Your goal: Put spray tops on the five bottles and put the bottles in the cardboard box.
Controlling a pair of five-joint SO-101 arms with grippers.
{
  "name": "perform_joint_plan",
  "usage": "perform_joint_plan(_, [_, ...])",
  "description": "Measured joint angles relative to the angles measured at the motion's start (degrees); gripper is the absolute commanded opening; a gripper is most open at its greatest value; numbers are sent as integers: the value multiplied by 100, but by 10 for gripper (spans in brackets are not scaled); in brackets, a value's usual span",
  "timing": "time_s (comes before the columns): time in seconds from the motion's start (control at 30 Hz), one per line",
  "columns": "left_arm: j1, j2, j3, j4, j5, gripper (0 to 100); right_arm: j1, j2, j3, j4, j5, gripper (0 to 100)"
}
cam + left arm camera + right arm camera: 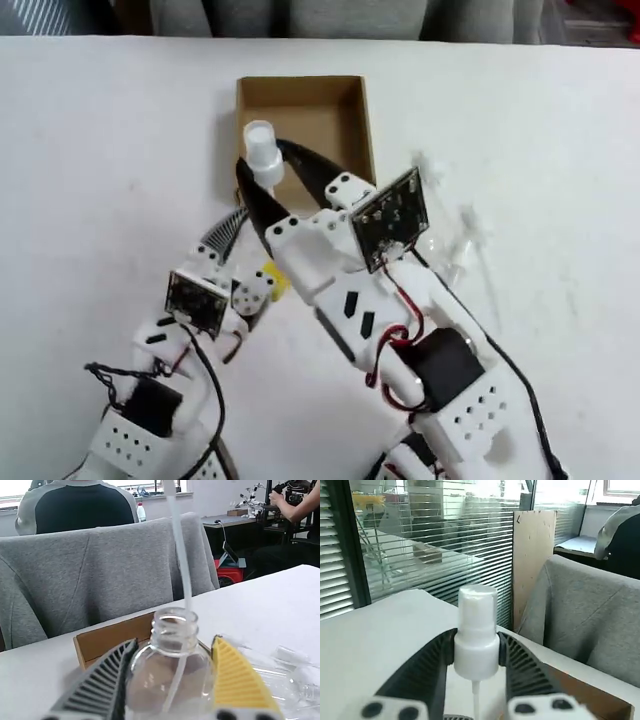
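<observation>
The left gripper point(173, 645) pinches an open bottle point(170, 675) between its grey and yellow fingers and holds it upright on the near side of the cardboard box point(320, 110), so the neck faces up to receive a top. The right gripper point(476, 634) clamps a white spray top point(477, 605) around its collar, nozzle up and dip tube point(181, 555) hanging straight down. In the high view the top sits over the near-left corner of the box. The tube already passes through the bottle neck; the collar stands well above the neck and is not seated. Judgement: vertical alignment keeps the thin tube from buckling as the top lowers. Clear bottles point(455, 240) without tops lie on the table point(120, 150) right of the box, awaiting the same step.
</observation>
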Motion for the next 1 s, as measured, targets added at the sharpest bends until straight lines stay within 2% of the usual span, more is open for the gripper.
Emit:
perform_joint_plan(0.3, [0,0,0,0,0,23,9,-369,791,-325,-536,15])
perform_joint_plan(0.5, [0,0,0,0,0,23,9,-686,1222,-360,-571,15])
perform_joint_plan(0.8, [0,0,0,0,0,23,-9,-985,2066,-949,-580,15])
perform_joint_plan(1.0, [0,0,0,0,0,23,-281,-985,2127,-967,-571,15])
